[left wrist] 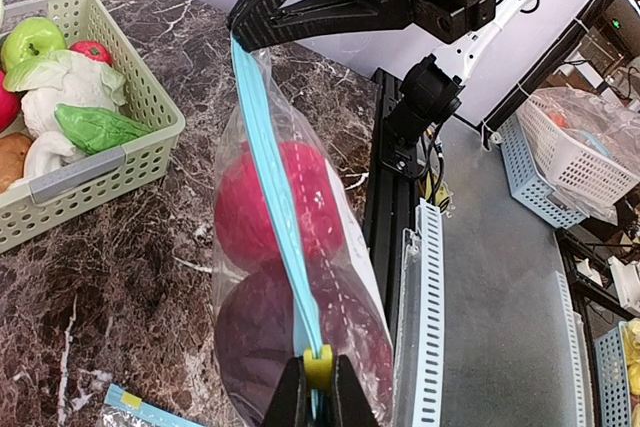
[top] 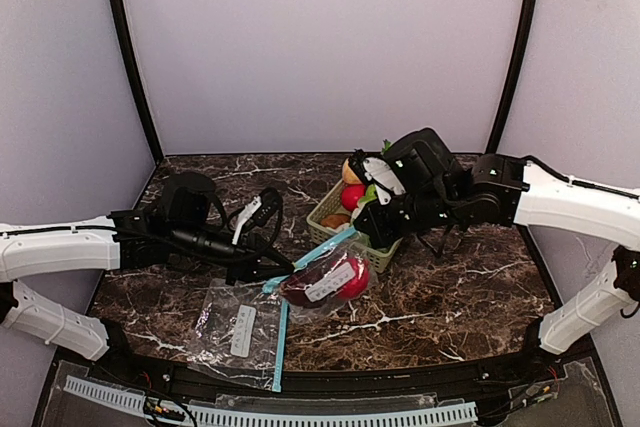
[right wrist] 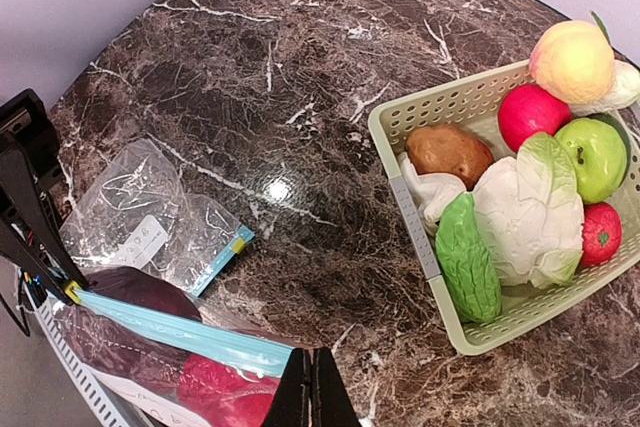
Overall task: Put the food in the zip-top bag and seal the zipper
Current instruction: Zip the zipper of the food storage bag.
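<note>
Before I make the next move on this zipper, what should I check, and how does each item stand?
1. Jaws of the left gripper shut on the yellow zipper slider: ok.
2. Jaws of the right gripper shut on the other end of the blue zipper strip: ok.
3. Strip stretched straight between the two grips: ok.
4. Food inside the clear zip-top bag: ok, a red round toy fruit and a dark purple toy food.
5. Zipper closed along its whole length: cannot tell.
6. All food bagged: not ok; the white cauliflower, the green apple and others lie in the pale green lattice basket.
</note>
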